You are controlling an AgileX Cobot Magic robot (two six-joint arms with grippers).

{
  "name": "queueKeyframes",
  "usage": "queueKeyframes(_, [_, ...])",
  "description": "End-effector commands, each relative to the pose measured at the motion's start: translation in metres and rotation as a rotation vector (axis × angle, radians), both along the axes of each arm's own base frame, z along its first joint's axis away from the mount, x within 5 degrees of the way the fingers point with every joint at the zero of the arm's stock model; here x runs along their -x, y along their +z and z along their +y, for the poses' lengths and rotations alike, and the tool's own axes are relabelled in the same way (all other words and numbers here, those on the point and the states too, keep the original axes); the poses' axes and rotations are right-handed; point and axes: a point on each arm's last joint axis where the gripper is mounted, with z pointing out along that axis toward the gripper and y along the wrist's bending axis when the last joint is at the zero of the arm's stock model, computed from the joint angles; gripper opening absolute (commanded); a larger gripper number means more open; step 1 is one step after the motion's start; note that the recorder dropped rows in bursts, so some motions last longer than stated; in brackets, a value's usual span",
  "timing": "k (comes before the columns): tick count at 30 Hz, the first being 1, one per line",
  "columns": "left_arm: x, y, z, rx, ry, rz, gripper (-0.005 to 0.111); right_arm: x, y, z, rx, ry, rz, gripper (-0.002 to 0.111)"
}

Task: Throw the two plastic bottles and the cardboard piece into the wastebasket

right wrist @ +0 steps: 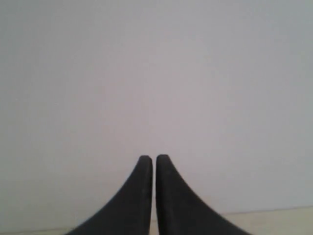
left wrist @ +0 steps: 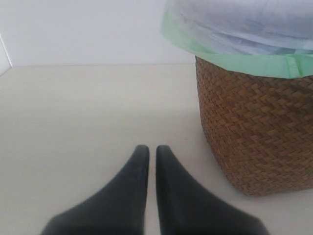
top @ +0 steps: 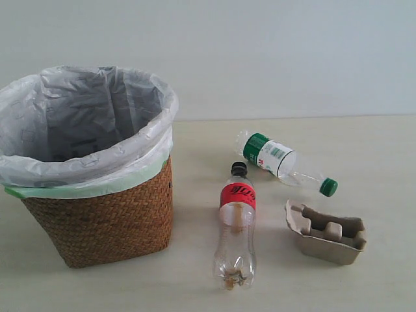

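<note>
Wastebasket (top: 97,221) stands upright toward 9 o'clock of your exterior view, its white bag (top: 84,123) folded over the rim with a green edge. All three throwaways lie on the surface (top: 370,140) outside it. The taller bottle (top: 236,227), red label, lies flat near the basket at its 3 o'clock, black cap pointing to 12 o'clock. The shorter bottle (top: 276,159) lies at that one's 1 o'clock, close to its cap but apart, with its own green cap aimed toward 4 o'clock. The cardboard piece (top: 328,237) sits open side up at the taller bottle's 3 o'clock, apart from both bottles. Your left claw (left wrist: 152,154) is closed down to a thin slit and grips nothing; it hangs over the surface, near the basket's woven wall but apart. Your right claw (right wrist: 154,161) is likewise pinched almost together, empty, facing a plain wall (right wrist: 156,73).
</note>
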Motion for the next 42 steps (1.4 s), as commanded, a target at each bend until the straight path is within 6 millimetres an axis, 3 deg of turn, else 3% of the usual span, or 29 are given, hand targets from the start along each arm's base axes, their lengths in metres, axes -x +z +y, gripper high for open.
queueKeyframes(1, [0.0, 0.0, -0.001, 0.006, -0.007, -0.008, 0.005, -0.041, -0.021, 0.003, 0.097, -0.005, 0.166, 0.0])
queueKeyframes(4, [0.0, 0.0, -0.001, 0.006, -0.007, -0.008, 0.005, -0.077, -0.04, 0.007, 0.316, 0.009, 0.265, 0.0])
queueKeyframes(7, [0.0, 0.0, -0.001, 0.006, -0.007, -0.008, 0.005, -0.117, -0.043, 0.01, 0.354, 0.026, 0.382, 0.004])
queueKeyframes(9, [0.0, 0.0, -0.001, 0.006, -0.007, -0.008, 0.005, -0.142, -0.045, 0.012, 0.361, 0.035, 0.454, 0.024])
queueKeyframes(12, [0.0, 0.0, -0.001, 0.006, -0.007, -0.008, 0.005, -0.173, -0.06, 0.015, 0.379, 0.048, 0.521, 0.085])
queueKeyframes(14, [0.0, 0.0, -0.001, 0.006, -0.007, -0.008, 0.005, -0.181, -0.066, 0.016, 0.388, 0.051, 0.513, 0.095])
queueKeyframes(22, [0.0, 0.0, -0.001, 0.006, -0.007, -0.008, 0.005, -0.204, -0.092, 0.026, 0.405, 0.09, 0.579, 0.083])
queueKeyframes(25, [0.0, 0.0, -0.001, 0.006, -0.007, -0.008, 0.005, -0.216, -0.105, 0.044, 0.456, 0.166, 0.715, 0.075])
queueKeyframes(28, [0.0, 0.0, -0.001, 0.006, -0.007, -0.008, 0.005, -0.227, -0.114, 0.065, 0.536, 0.248, 0.797, 0.076])
queueKeyframes(33, [0.0, 0.0, -0.001, 0.006, -0.007, -0.008, 0.005, -0.245, -0.114, 0.095, 0.579, 0.314, 0.772, 0.077])
queueKeyframes(39, [0.0, 0.0, -0.001, 0.006, -0.007, -0.008, 0.005, -0.278, -0.131, 0.109, 0.575, 0.327, 0.829, 0.082])
queueKeyframes(42, [0.0, 0.0, -0.001, 0.006, -0.007, -0.008, 0.005, -0.289, -0.147, 0.113, 0.696, 0.379, 0.834, 0.081])
